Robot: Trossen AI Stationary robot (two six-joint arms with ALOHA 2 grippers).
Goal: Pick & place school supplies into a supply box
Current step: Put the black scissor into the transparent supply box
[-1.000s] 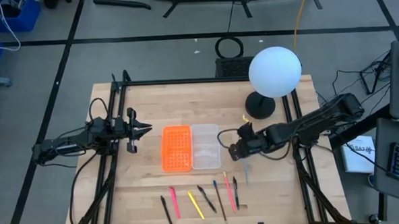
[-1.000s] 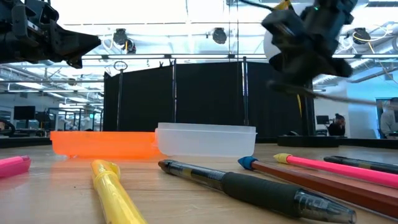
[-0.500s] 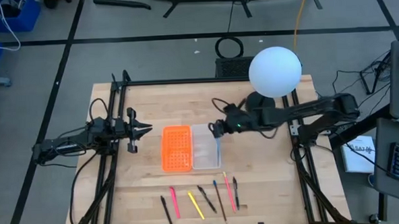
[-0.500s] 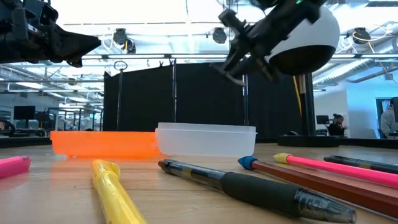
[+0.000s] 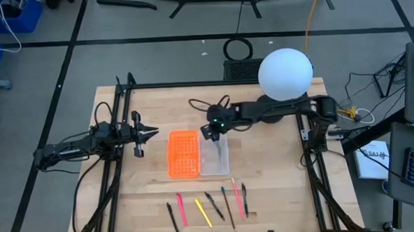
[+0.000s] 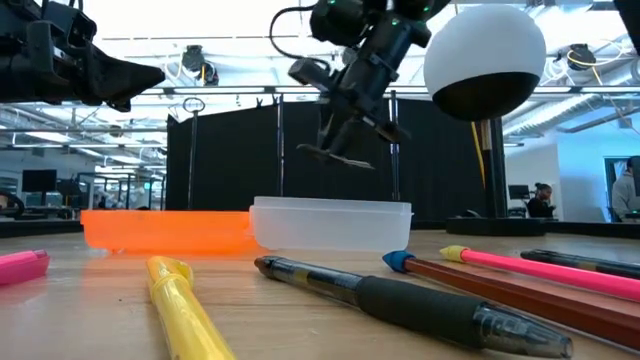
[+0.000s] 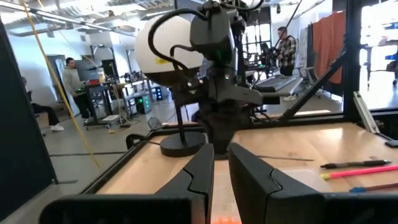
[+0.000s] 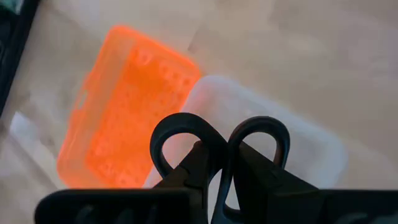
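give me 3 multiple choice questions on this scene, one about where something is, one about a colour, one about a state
1. Where is the right gripper?
A. over the clear tray of the supply box
B. over the row of pens
C. beside the lamp base

2. What colour is the gridded half of the supply box?
A. blue
B. orange
C. green

3. What is the state of the scissors?
A. lying among the pens
B. already inside the tray
C. held in the right gripper's fingers

Answers:
1. A, the high view shows it above the tray's far end, well away from the pens.
2. B, the panel beside the clear tray is bright orange.
3. C, the right wrist view shows the black handle loops clamped between the fingers, and the low view shows them hanging above the tray.
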